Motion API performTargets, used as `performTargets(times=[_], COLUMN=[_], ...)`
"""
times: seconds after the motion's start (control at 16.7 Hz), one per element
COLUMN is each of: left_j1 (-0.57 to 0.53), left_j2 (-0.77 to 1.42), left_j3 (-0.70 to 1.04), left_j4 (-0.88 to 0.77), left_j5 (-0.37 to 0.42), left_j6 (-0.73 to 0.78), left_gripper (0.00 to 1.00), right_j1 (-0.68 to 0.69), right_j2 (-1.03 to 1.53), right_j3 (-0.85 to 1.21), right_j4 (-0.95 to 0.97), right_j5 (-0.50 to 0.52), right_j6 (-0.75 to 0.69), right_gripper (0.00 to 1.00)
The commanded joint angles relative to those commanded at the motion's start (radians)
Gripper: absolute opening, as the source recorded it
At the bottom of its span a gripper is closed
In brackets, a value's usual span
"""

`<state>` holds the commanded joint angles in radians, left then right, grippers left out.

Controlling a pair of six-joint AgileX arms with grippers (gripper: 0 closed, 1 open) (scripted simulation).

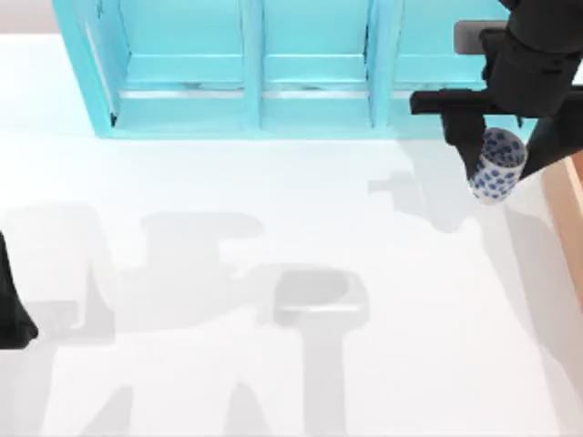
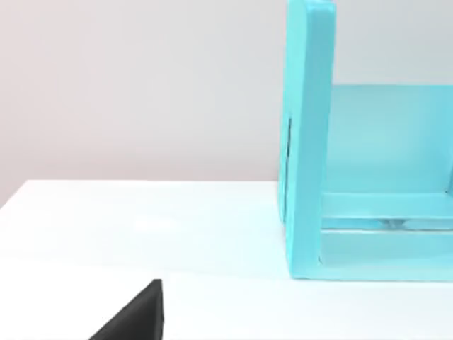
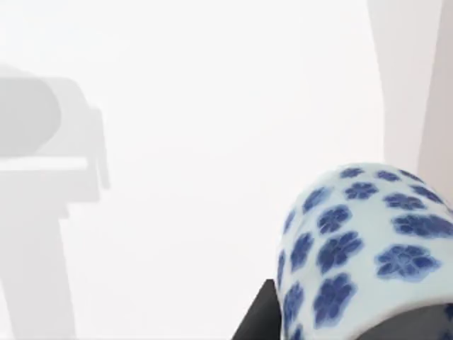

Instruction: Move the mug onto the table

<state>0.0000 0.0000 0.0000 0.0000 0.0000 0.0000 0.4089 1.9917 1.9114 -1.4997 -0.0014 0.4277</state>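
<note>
Mug (image 1: 496, 166): small glazed white cylinder, blue flower-like dots, smooth and glossy, clamped in the right gripper (image 1: 487, 164), jaws closed on its sides. It's tilted, held above the table (image 1: 273, 273) near the far right corner, just in front of the shelf (image 1: 255, 68); whether it touches the surface I can't tell. Right wrist view has the mug (image 3: 361, 248) up close with one dark finger (image 3: 258, 315) against its wall and bare table (image 3: 212, 142) beyond. Table is flat, plain matte white, carrying only soft grey arm shadows. Shelf is turquoise, boxy, flat panels with upright dividers, standing along the far edge; right arm overlaps its right bay. Tan wooden box (image 1: 567, 218) sits at the right edge, just beside the mug. Left arm (image 1: 11, 309) parked at the left edge; its jaw state: can't tell.
</note>
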Motion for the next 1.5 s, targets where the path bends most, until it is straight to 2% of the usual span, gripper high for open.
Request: performTargets(times=[0.3,0.48,0.6,0.96,1.5], left_j1=[0.000,0.000,0.000,0.000,0.000], left_j2=[0.000,0.000,0.000,0.000,0.000], left_j3=[0.000,0.000,0.000,0.000,0.000], left_j4=[0.000,0.000,0.000,0.000,0.000], left_j5=[0.000,0.000,0.000,0.000,0.000], left_j6=[0.000,0.000,0.000,0.000,0.000], left_gripper=[1.00,1.00,1.00,1.00,1.00], right_j1=[0.242,0.345,0.368,0.365,0.370], right_j2=[0.255,0.364,0.388,0.384,0.348], right_j3=[0.351,0.468,0.494,0.474,0.166], right_j4=[-0.069,-0.090,-0.095,-0.076,0.192], right_j5=[0.000,0.000,0.000,-0.001,0.000], right_j6=[0.243,0.348,0.371,0.371,0.372], right_gripper=[0.00,0.00,0.00,0.00,0.00])
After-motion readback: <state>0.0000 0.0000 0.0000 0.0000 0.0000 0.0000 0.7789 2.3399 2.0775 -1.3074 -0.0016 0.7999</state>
